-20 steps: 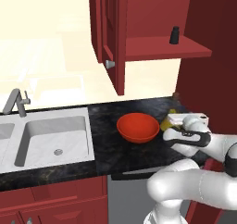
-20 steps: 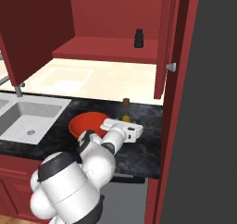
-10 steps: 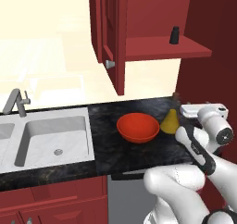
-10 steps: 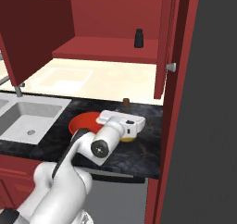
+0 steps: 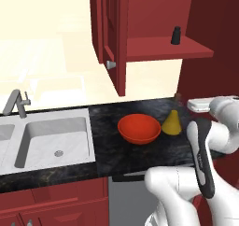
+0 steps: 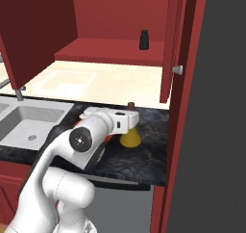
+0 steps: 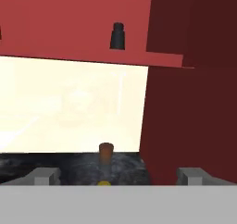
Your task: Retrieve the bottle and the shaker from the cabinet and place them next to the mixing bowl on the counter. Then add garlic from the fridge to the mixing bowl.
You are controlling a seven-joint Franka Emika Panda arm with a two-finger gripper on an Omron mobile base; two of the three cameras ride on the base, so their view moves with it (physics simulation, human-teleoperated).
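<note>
The yellow flask-shaped bottle (image 5: 172, 123) stands upright on the black counter (image 5: 107, 122), just right of the red-orange mixing bowl (image 5: 138, 128). In the right base view the bottle (image 6: 129, 138) sits right behind my hand. My gripper (image 7: 119, 174) is open, its fingertips (image 7: 44, 175) spread wide on either side of the bottle's brown stopper (image 7: 106, 151), holding nothing. The small black shaker (image 5: 176, 35) stands on the red shelf of the open wall cabinet (image 5: 158, 50); it also shows as the shaker (image 6: 143, 39) and, straight ahead and above, the shaker (image 7: 118, 35).
A white sink (image 5: 56, 141) with a faucet (image 5: 16, 103) is set into the counter on the left. The open cabinet door (image 5: 112, 33) with its silver knob hangs above the bowl. A tall dark grey surface (image 6: 226, 107) walls off the right side.
My hand has let go of the bottle and risen up and back from it. The bottle now stands free beside the bowl.
</note>
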